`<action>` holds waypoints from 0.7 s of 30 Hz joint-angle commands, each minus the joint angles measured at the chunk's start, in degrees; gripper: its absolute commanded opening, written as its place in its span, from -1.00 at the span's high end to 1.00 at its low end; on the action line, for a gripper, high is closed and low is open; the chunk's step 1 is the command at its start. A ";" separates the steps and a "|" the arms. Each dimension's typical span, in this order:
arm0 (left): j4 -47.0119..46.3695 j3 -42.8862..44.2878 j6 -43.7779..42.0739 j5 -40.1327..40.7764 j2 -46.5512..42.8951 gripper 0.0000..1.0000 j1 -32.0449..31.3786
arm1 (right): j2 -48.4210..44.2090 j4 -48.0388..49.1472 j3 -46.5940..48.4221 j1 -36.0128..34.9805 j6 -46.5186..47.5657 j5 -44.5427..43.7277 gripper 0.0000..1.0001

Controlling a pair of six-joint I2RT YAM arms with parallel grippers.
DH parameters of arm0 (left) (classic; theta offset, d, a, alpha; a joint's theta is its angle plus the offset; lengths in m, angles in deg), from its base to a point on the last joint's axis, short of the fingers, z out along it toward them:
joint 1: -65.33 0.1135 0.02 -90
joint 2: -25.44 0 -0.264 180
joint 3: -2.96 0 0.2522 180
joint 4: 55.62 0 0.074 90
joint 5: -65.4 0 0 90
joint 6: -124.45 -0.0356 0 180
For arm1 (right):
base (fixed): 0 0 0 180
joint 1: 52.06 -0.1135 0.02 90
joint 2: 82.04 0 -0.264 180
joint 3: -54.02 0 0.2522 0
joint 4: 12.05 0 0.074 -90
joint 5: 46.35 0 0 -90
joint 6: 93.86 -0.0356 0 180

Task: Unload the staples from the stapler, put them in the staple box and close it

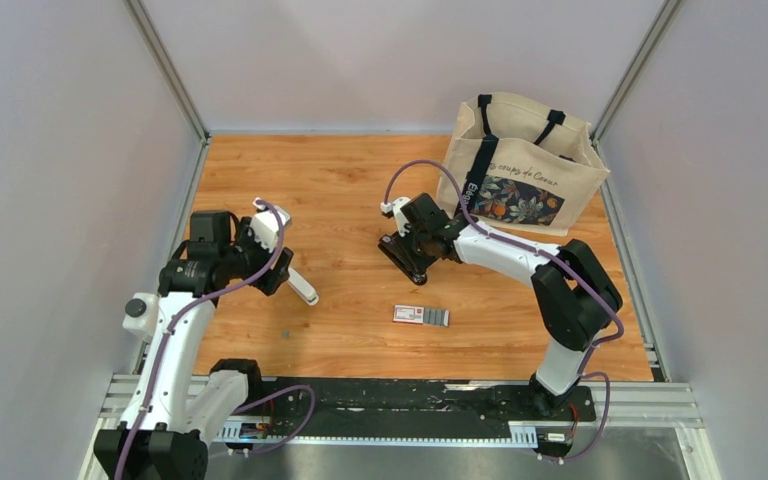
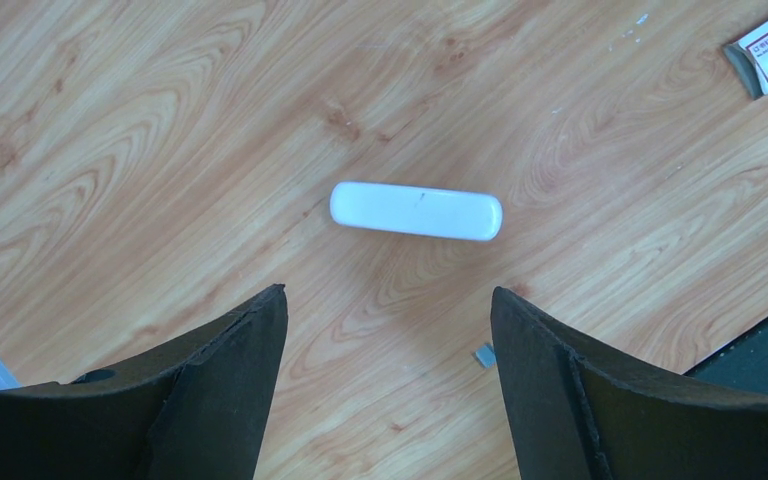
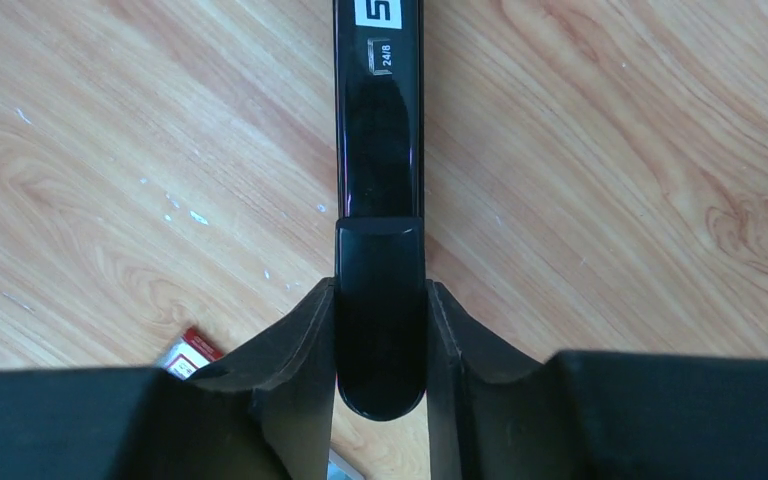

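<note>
right tool (image 3: 380,335), arm stretched forward and low, pinches the black stapler (image 3: 378,150).

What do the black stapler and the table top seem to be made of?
The stapler looks like hard plastic, glossy black: its smooth top mirrors the light. The table top looks like wood or wood-look laminate, satin: grain lines and knots show.

Lying flat on the wooden table (image 1: 360,180): a small red-and-white labelled box (image 1: 421,315). Beyond the box to its right, standing upright: a cream tote bag (image 1: 522,165), floral print. Left of the box, well apart: a white rounded bar (image 1: 303,288).
</note>
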 commanded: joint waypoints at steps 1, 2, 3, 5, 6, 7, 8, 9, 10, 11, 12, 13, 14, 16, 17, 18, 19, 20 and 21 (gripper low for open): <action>-3.04 -0.34 1.75 1.66 0.89 -0.66 -3.19 | 0.20 5.21 1.97 -0.51 -6.71 0.66 0.75; -3.49 -0.60 2.28 1.92 1.24 -0.66 -4.24 | -0.42 6.01 1.97 -0.60 -7.76 0.22 0.82; -4.10 -0.69 2.63 2.62 1.51 -0.67 -4.69 | -1.90 6.89 1.97 -0.60 -10.91 -0.22 0.91; -5.42 -0.78 3.68 2.89 2.38 -0.67 -5.39 | -3.93 10.23 0.92 -0.60 -14.00 -0.66 0.99; -5.95 -0.78 4.12 2.98 2.65 -0.68 -5.57 | -4.90 11.54 0.40 -0.60 -15.23 -0.14 0.99; -7.08 -0.86 4.56 2.72 2.91 -0.68 -5.66 | -6.91 13.56 0.04 -0.60 -17.94 -0.05 0.99; -7.79 -1.21 5.61 2.46 3.26 -0.68 -5.66 | -7.71 14.28 -0.66 -0.60 -19.10 0.13 0.99; -8.58 -1.48 6.32 1.67 3.53 -0.68 -5.66 | -8.59 15.07 -1.10 -0.69 -20.16 0.13 0.99; -10.50 -1.83 6.85 1.05 3.53 -0.68 -5.75 | -10.16 16.55 -1.36 -0.60 -22.43 -0.04 1.00; -11.57 -2.79 8.24 0.26 3.62 -0.69 -5.92 | -10.96 17.18 -2.06 -0.60 -23.32 0.13 0.99; -12.62 -3.32 8.95 -0.79 3.62 -0.69 -6.19 | -11.58 17.79 -2.33 -0.77 -24.20 0.30 0.99; -14.63 -3.85 9.83 -1.23 3.62 -0.68 -6.80 | -12.11 18.58 -2.59 -0.86 -24.91 0.13 1.00; -15.26 -4.46 10.80 -1.67 4.05 -0.69 -7.33 | -13.07 18.85 -2.68 -0.86 -26.13 0.30 1.00; -16.32 -4.82 11.07 -2.55 4.76 -0.69 -9.25 | -13.95 19.64 -3.12 -1.21 -27.02 0.05 1.00; -16.67 -4.91 11.24 -2.64 5.63 -0.69 -9.96 | -14.92 20.25 -3.39 -1.48 -28.33 -0.31 1.00; -16.76 -4.91 11.16 -2.64 6.08 -0.70 -10.75 | -15.45 20.78 -4.17 -1.57 -28.86 0.04 1.00; -17.37 -4.91 10.98 -2.56 6.51 -0.70 -12.32 | -15.80 21.92 -4.53 -1.65 -29.65 0.22 0.99; -17.73 -4.82 10.37 -2.38 7.48 -0.70 -13.04 | -16.15 22.36 -4.88 -1.83 -30.53 0.57 1.00; -18.08 -4.82 10.02 -1.51 8.01 -0.70 -13.83 | -16.85 22.63 -5.14 -2.09 -31.06 0.66 1.00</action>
